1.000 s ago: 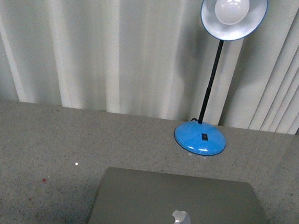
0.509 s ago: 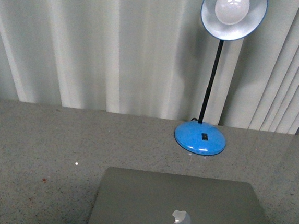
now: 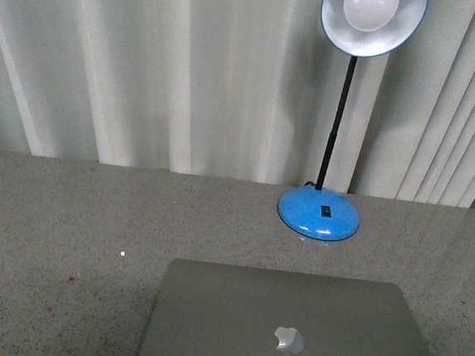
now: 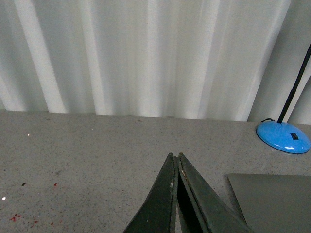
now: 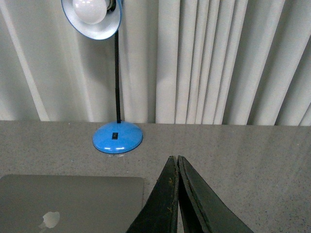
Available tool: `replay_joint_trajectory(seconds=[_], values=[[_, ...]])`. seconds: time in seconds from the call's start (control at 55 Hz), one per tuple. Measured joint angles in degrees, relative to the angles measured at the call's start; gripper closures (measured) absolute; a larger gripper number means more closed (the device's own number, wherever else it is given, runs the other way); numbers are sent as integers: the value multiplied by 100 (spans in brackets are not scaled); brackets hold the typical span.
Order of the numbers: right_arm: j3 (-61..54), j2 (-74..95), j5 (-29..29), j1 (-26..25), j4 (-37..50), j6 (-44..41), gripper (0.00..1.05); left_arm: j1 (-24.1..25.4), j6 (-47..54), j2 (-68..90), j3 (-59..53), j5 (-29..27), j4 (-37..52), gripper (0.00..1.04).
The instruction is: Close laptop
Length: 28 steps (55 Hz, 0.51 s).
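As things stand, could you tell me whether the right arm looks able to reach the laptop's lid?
Probably yes: the right gripper, jaws shut, hangs beside the laptop, and nothing lies between them on the table.

Free room: bare tabletop (image 3: 58, 229) to the left of my laptop (image 3: 291, 328), and on its right toward the curtain (image 3: 147, 70).
Obstacles: blue desk lamp (image 3: 319, 214) just behind the laptop's far edge, its shade overhanging; curtain closing off the tabletop's far side.
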Motion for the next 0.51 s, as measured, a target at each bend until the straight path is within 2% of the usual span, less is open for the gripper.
replay_joint_trajectory(seconds=[0.309, 0.4, 0.509], values=[[0, -444, 0, 0, -446, 0, 102, 0, -2, -474, 2, 0, -476, 101], [2, -1078, -13, 0, -1292, 0, 102, 0, 9, -1158, 2, 4, -1349, 101], [2, -1416, -17, 0, -1432, 0, 102, 0, 9, -1384, 2, 2, -1410, 101]])
